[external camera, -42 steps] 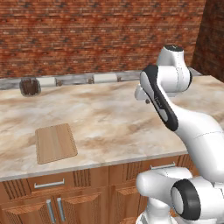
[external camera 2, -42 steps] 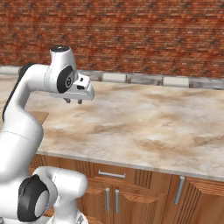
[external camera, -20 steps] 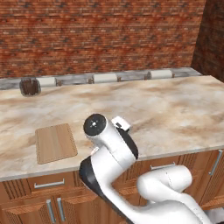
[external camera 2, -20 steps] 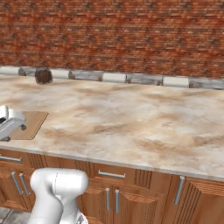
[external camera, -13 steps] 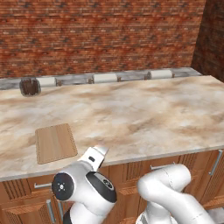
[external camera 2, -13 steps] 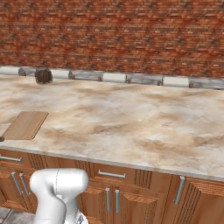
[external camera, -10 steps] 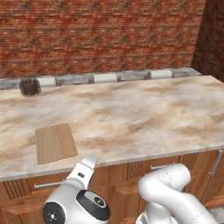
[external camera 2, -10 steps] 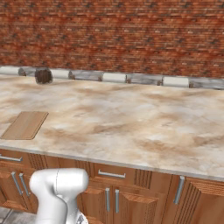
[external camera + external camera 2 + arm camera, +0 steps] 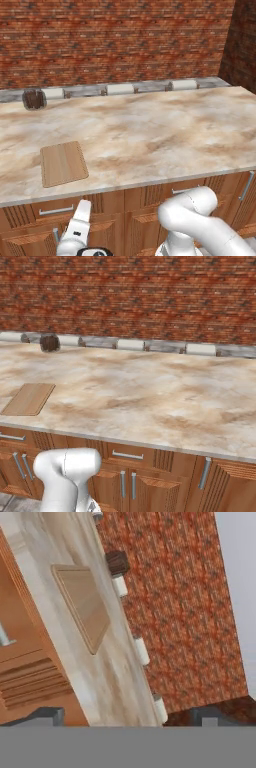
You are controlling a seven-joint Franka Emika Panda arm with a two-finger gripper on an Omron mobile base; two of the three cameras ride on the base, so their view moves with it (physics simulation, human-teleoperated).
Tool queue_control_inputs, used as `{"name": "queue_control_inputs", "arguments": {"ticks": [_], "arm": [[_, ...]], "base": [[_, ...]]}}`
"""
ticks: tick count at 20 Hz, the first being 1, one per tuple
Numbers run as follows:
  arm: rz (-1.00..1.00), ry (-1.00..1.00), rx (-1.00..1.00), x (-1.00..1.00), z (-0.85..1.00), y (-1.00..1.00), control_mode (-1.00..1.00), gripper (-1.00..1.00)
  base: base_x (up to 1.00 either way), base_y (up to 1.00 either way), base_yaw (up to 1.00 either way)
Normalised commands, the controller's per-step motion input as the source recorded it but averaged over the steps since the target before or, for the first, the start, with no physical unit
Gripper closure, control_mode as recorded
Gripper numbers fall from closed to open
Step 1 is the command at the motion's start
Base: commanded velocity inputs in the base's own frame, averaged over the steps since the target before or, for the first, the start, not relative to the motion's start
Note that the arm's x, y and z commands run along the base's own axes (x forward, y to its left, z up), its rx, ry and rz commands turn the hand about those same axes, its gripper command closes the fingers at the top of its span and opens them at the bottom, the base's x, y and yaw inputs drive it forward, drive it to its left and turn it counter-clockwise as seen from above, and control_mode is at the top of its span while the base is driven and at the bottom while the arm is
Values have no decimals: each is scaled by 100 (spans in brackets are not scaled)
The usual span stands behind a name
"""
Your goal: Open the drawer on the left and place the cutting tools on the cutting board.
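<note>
The cutting board [image 9: 64, 163] lies flat on the marble counter near its front left; it also shows as the cutting board [image 9: 30, 398] and the cutting board [image 9: 82, 607]. Below it the drawer [image 9: 55, 210] is shut, its silver bar handle [image 9: 56, 211] level. My white hand [image 9: 79, 226] rises in front of that drawer, just under the counter edge. My gripper [image 9: 129, 717] is open, with nothing between its dark fingertips [image 9: 47, 714], and looks up past the drawer front [image 9: 20, 657] over the counter. The cutting tools are out of view.
A dark jar [image 9: 33, 98] stands at the back left against the brick wall, beside pale wall fittings [image 9: 120, 89]. A narrower drawer [image 9: 185, 191] sits to the right. Cabinet doors with vertical handles [image 9: 122, 483] run below. My arm's elbow [image 9: 190, 215] bulges at the lower right.
The arm has swung from above the counter down to the left, below the front edge. The hand has kept sinking in front of the left drawer. The jaws stay open.
</note>
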Motion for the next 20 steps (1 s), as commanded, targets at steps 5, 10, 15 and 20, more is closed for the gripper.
{"name": "queue_control_inputs", "arguments": {"ticks": [5,10,15,20], "arm": [[3,-2,-11,25,-53,42,-100,-100],[4,6,-15,9,-47,46,-100,-100],[7,18,-20,27,-44,44,-100,-100],[8,2,-6,44,-45,10,-100,-100]], "base": [[0,0,0],[0,0,0],[0,0,0],[0,0,0]]}}
